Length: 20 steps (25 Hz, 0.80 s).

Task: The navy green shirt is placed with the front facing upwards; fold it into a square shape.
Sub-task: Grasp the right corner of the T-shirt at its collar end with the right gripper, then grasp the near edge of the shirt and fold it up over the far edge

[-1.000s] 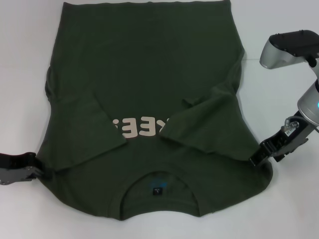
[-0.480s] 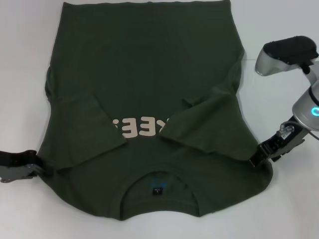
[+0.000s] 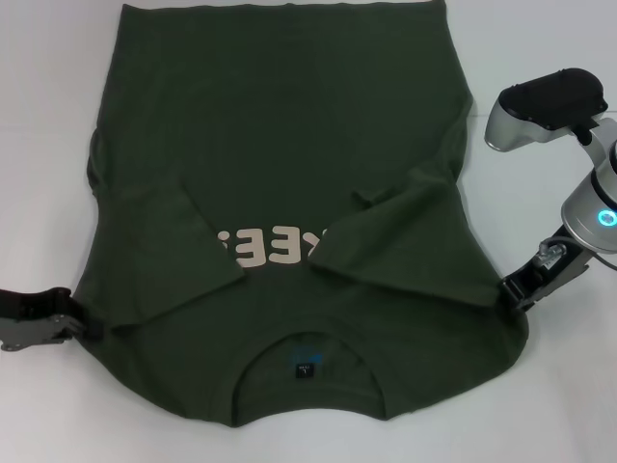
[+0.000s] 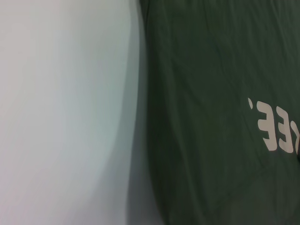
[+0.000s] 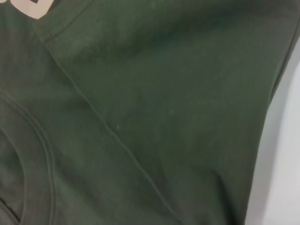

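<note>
The navy green shirt (image 3: pixel 280 174) lies flat on the white table, collar (image 3: pixel 307 386) nearest me. Both sleeves are folded inward over the chest and partly cover the cream lettering (image 3: pixel 270 249). A small dark label (image 3: pixel 305 367) shows inside the collar. My left gripper (image 3: pixel 85 328) sits low at the shirt's left shoulder edge, touching the cloth. My right gripper (image 3: pixel 508 286) is at the right shoulder edge, beside the folded sleeve. The left wrist view shows the shirt (image 4: pixel 211 93) side edge and the lettering (image 4: pixel 276 129). The right wrist view is filled by the shirt (image 5: pixel 164 93) near the collar seam.
White table (image 3: pixel 39 116) surrounds the shirt on the left and right. The right arm's grey and black elbow housing (image 3: pixel 540 101) hangs over the table to the right of the shirt.
My right gripper has shifted slightly right and up along the shirt's shoulder edge, and its elbow housing has swung left. The left gripper has barely moved. The shirt lies as before.
</note>
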{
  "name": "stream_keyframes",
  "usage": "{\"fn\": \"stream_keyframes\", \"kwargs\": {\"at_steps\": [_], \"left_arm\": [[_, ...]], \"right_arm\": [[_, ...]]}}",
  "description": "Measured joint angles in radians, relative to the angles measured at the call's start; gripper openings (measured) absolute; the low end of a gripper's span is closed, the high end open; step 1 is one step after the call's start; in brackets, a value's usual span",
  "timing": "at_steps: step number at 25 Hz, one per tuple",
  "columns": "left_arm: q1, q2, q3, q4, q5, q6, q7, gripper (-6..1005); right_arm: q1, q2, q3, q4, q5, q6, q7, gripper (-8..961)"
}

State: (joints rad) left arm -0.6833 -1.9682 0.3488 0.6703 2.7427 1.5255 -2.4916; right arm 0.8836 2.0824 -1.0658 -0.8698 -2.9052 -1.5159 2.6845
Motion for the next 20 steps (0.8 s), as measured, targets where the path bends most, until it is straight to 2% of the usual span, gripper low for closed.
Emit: {"fn": "stream_keyframes", "kwargs": {"at_steps": [10,15,20], "left_arm": [[-0.009,0.002,-0.001,0.0,-0.006,-0.003,0.003,29],[-0.005,0.005,-0.002,0.007,-0.025,-0.003,0.011,29],[0.004,0.009,-0.03,0.012,-0.032,0.005,0.034,28]], "right_arm": [[0.001,-0.004,-0.008,-0.002,-0.019,-0.019,-0.012,108],[-0.005,-0.013,0.051,-0.017,-0.006,-0.072,-0.056,12],[-0.046,-0.01,0.149,-0.089,-0.002,-0.164,-0.11,13]]}}
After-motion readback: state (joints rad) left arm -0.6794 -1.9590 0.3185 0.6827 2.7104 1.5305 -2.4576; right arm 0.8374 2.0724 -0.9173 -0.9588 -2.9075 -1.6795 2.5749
